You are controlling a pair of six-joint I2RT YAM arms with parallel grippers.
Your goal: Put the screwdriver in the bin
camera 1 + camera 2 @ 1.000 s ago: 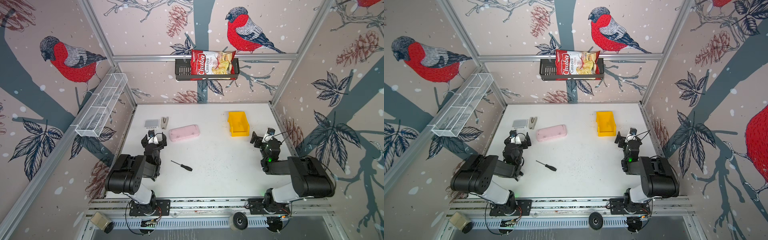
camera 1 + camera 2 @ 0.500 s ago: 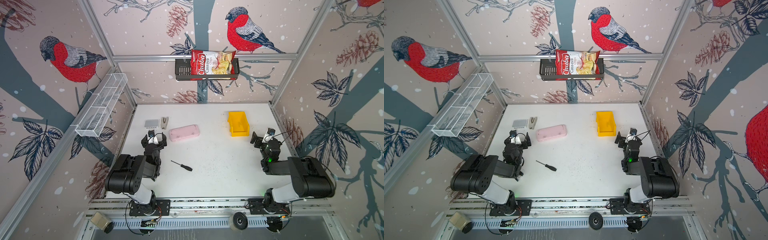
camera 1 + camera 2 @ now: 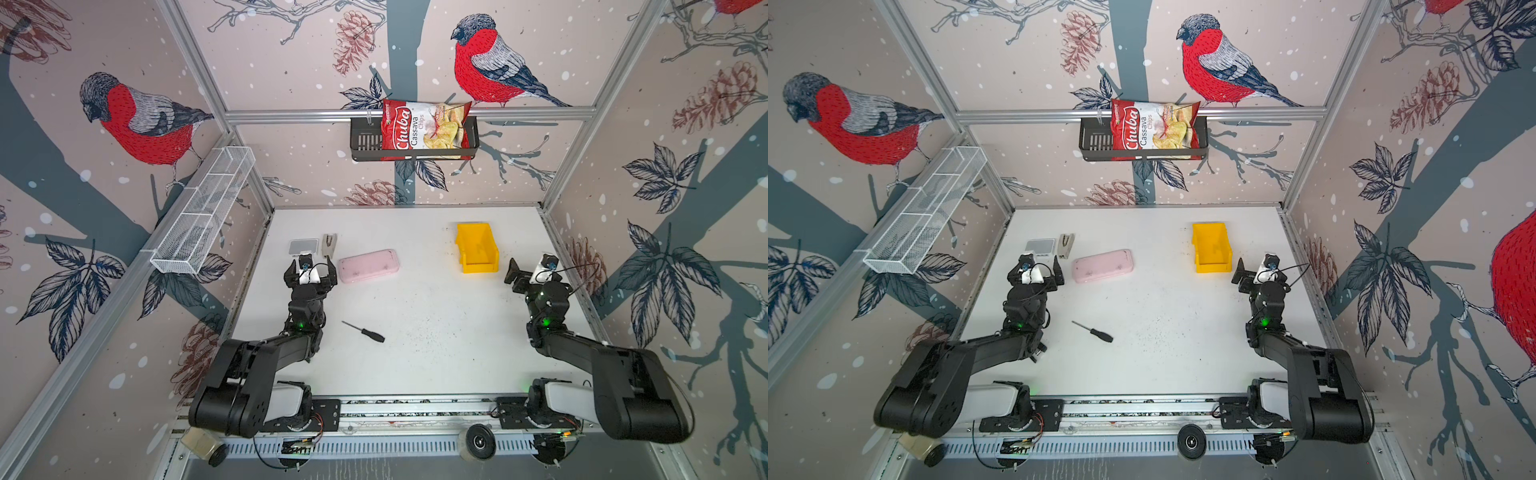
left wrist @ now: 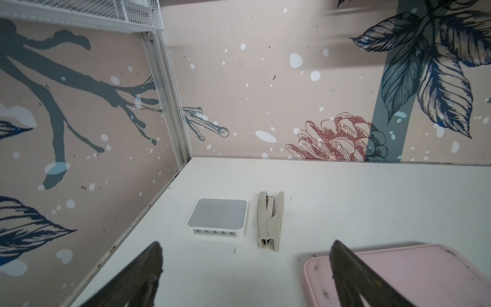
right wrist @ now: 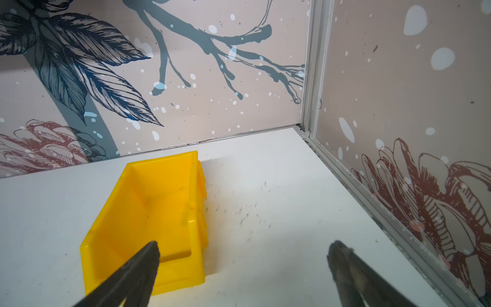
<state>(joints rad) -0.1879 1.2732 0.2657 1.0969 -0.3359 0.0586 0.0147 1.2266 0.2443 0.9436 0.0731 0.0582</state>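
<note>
The screwdriver [image 3: 363, 331] [image 3: 1093, 331], slim with a black handle, lies flat on the white table between the two arms, nearer the left arm, and nothing touches it. The yellow bin [image 3: 480, 268] [image 3: 1212, 268] stands open-topped at the back right, its low front lip toward the arms. My left gripper [image 3: 310, 269] [image 3: 1038, 266] [image 4: 245, 244] is open and empty, well behind the screwdriver, beside a pink case. My right gripper [image 3: 532, 266] [image 3: 1256, 266] [image 5: 244, 243] is open and empty, just right of the bin [image 5: 148, 202]. Neither wrist view shows the screwdriver.
A pink case [image 3: 368, 265] [image 4: 398, 276] lies right of the left gripper. A small grey-white box [image 3: 303, 246] [image 4: 218, 216] and a stapler-like tool [image 3: 329, 244] [image 4: 269, 220] sit behind it. A black basket with a chips bag [image 3: 415, 133] hangs on the back wall, a white mesh tray [image 3: 203, 216] on the left wall.
</note>
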